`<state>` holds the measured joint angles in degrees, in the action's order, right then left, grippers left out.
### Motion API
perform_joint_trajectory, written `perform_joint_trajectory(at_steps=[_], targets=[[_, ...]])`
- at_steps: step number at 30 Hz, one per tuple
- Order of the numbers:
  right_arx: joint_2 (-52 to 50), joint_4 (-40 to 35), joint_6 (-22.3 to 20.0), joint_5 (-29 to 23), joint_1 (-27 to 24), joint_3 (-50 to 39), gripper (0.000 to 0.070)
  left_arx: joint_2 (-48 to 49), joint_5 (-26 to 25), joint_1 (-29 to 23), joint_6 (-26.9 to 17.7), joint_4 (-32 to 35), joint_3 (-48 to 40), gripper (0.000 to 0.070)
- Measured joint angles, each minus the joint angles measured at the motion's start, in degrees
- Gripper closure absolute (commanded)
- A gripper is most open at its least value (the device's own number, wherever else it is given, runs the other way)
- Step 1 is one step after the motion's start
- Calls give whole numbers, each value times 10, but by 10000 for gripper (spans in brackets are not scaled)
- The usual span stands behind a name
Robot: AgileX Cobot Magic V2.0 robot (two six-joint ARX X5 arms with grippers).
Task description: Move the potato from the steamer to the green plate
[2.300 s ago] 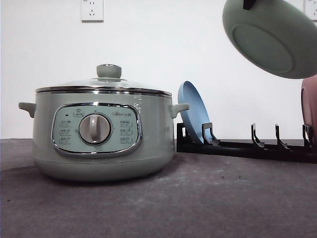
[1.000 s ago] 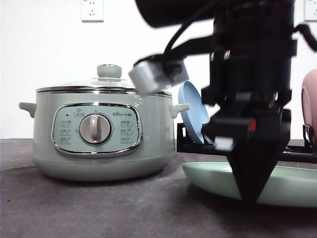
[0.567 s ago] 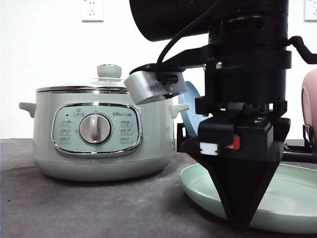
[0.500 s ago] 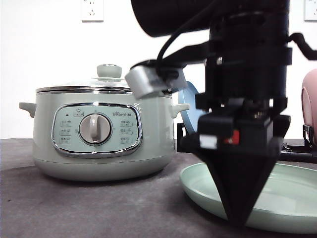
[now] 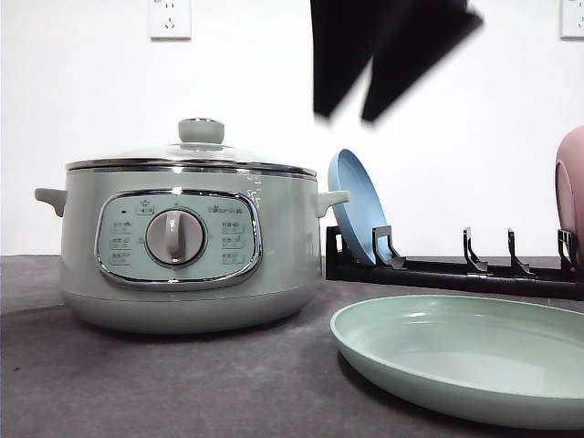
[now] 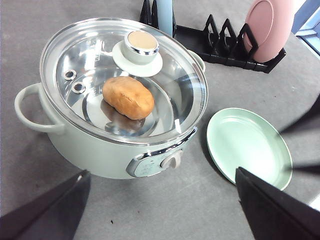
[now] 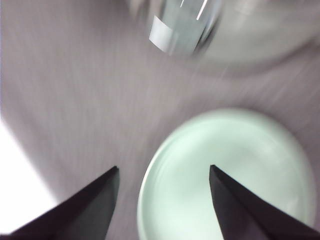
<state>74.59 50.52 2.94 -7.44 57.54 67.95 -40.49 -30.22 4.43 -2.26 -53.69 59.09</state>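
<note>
Nearest in the front view, the green plate point(image 5: 465, 365) lies flat on the grey tabletop point(image 5: 182, 383), empty, to the right of the steamer point(image 5: 187, 246). The right gripper point(image 5: 388, 87) hangs high above the plate's left part, blurred, its jaws apart and holding nothing; the right wrist view shows the same plate point(image 7: 225, 170) below and between the two spread jaws, well apart from them.

The steamer stands on the left of the tabletop with its glass lid point(image 6: 125, 80) on. Through the lid, in the left wrist view, the potato point(image 6: 128, 97) lies on the steamer's floor, near the middle, just beside the lid knob point(image 6: 141, 45). The left gripper point(image 6: 160, 200) hovers over the steamer's front side, jaws wide apart and empty, with the potato beyond them under the closed lid, not touched.

Farther back, a black rack point(image 5: 456, 269) holds a blue plate point(image 5: 356, 214) on edge just behind the steamer's right handle, and a pink plate point(image 6: 270, 27) at the rack's far right end.
</note>
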Motion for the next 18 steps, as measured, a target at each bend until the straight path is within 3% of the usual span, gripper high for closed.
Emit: perform_joint_trajectory(at_steps=[3, 6, 14, 18], targets=[[-21, -12, -9, 9, -27, 30, 342, 0, 0, 0, 0, 0, 0, 105], [-33, -21, -15, 49, -59, 52, 342, 0, 0, 0, 0, 0, 0, 105], [-46, -51, -17, 278, -171, 58, 342, 0, 0, 0, 0, 0, 0, 105], [-46, -51, -17, 324, -208, 58, 342, 0, 0, 0, 0, 0, 0, 105]])
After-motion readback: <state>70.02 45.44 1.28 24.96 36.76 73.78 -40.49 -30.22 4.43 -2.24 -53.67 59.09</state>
